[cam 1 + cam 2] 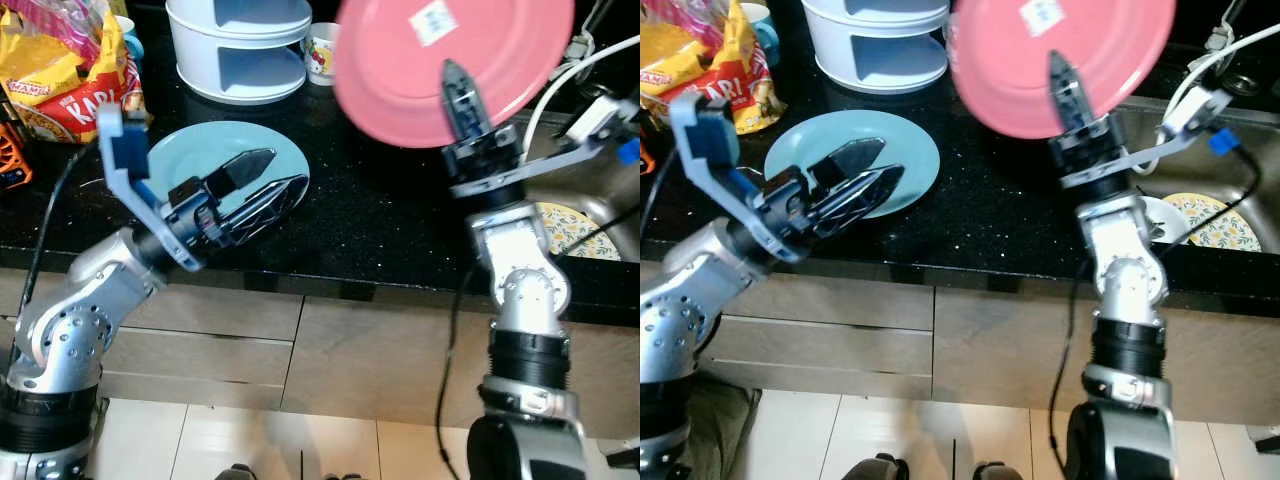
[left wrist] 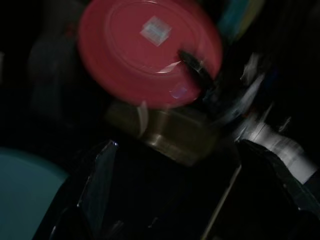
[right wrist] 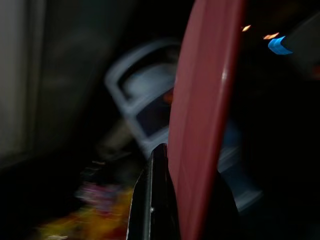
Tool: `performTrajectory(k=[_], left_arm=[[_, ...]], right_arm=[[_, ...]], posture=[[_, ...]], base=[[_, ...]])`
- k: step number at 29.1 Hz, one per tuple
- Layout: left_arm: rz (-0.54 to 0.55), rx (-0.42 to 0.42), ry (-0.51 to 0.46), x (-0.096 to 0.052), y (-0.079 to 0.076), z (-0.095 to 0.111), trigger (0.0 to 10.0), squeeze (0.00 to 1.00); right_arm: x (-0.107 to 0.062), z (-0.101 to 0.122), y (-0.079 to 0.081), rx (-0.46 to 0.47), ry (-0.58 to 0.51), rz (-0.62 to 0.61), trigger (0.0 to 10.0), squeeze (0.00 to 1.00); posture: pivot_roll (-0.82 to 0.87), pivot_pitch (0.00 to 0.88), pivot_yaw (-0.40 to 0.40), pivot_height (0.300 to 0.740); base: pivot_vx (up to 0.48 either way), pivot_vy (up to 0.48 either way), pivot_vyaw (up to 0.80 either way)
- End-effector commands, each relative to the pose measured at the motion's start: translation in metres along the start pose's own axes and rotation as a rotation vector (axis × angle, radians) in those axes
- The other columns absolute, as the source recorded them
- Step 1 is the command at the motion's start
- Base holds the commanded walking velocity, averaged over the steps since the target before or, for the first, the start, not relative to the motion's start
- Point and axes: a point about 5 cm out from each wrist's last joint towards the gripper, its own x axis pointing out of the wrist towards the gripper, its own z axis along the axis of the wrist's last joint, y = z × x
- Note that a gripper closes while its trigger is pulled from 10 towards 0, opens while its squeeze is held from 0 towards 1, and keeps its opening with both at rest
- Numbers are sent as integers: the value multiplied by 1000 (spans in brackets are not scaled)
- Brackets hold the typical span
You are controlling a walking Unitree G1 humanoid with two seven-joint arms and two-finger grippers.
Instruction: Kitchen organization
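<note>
Pink plate (image 1: 440, 60): raised above the black tabletop (image 1: 380, 220), near upright, underside with a white sticker (print unreadable) facing me. My right arm is lifted, forearm vertical; right pincer (image 1: 462, 95) clamped over the plate's lower rim, one finger across the underside.

Left arm: bent, reaching forward low. Left pincer (image 1: 255, 185) slightly parted, holding nothing, hovering over the light blue plate (image 1: 180, 155) on the tabletop.

Behind: white tiered stand (image 1: 240, 45); yellow snack bag (image 1: 65, 70), lettering partly readable, "KA…"; patterned plate (image 1: 1220, 220) in the sink.
</note>
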Motion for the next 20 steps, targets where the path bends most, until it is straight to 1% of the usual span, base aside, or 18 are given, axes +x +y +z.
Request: performTrajectory(k=[1,2,3,4,5,6,7,9,10,11,12,13,14,15,16,17,20], left_arm=[[40,68,101,3,3,-9,10000,890],[61,117,132,5,5,-11,10000,290],[67,132,132,6,5,-11,10000,290],[67,132,132,6,5,-11,10000,290],[66,132,123,8,5,-11,10000,243],[53,136,116,10,3,-9,10000,224],[53,136,116,10,3,-9,10000,224],[22,138,102,13,-2,-7,10000,220],[12,142,98,14,-4,-7,10000,180],[12,142,98,14,-4,-7,10000,180],[3,151,94,16,-6,-6,10000,137],[3,151,94,16,-6,-6,10000,137],[0,155,95,16,-6,-7,10000,86],[0,155,95,16,-6,-7,10000,86],[-2,157,97,16,-7,-7,10000,59],[-7,166,105,17,-7,-9,10000,0],[-16,175,114,19,-9,-13,10000,0]], right_arm=[[2,10,-6,-98,-21,-44,0,0],[4,13,-12,-170,-13,-99,0,0],[5,14,-15,-200,-11,-131,0,0],[5,14,-15,-200,-11,-131,0,0],[5,15,-19,-219,-12,-166,0,0],[5,15,-22,-276,1,-203,0,0],[5,15,-22,-276,1,-203,0,0],[6,16,-27,-357,12,-261,0,0],[6,16,-29,-385,7,-283,0,0],[6,16,-29,-385,7,-283,0,0],[7,21,-32,-403,-24,-302,0,0],[7,21,-32,-403,-24,-302,0,0],[7,24,-32,-400,-41,-302,0,0],[7,24,-32,-400,-41,-302,0,0],[7,27,-32,-405,-56,-306,0,0],[7,32,-33,-388,-85,-311,0,0],[6,40,-37,-359,-131,-330,0,0]], posture=[[127,88,-65,740],[126,86,-65,740],[126,86,-65,740],[126,86,-65,740],[125,85,-64,740],[123,84,-62,740],[123,84,-62,740],[126,86,-61,740],[124,87,-60,740],[124,87,-60,740],[127,91,-57,740],[127,91,-57,740],[125,91,-54,740],[125,91,-54,740],[125,91,-54,740],[123,94,-52,740],[122,94,-51,740]], base=[[0,0,0],[0,0,0],[0,0,0],[0,0,0],[0,0,0],[0,0,0],[0,0,0],[0,0,0],[0,0,0],[0,0,0],[0,0,0],[0,0,0],[0,0,0],[0,0,0],[0,0,0],[0,0,0],[0,0,0]])
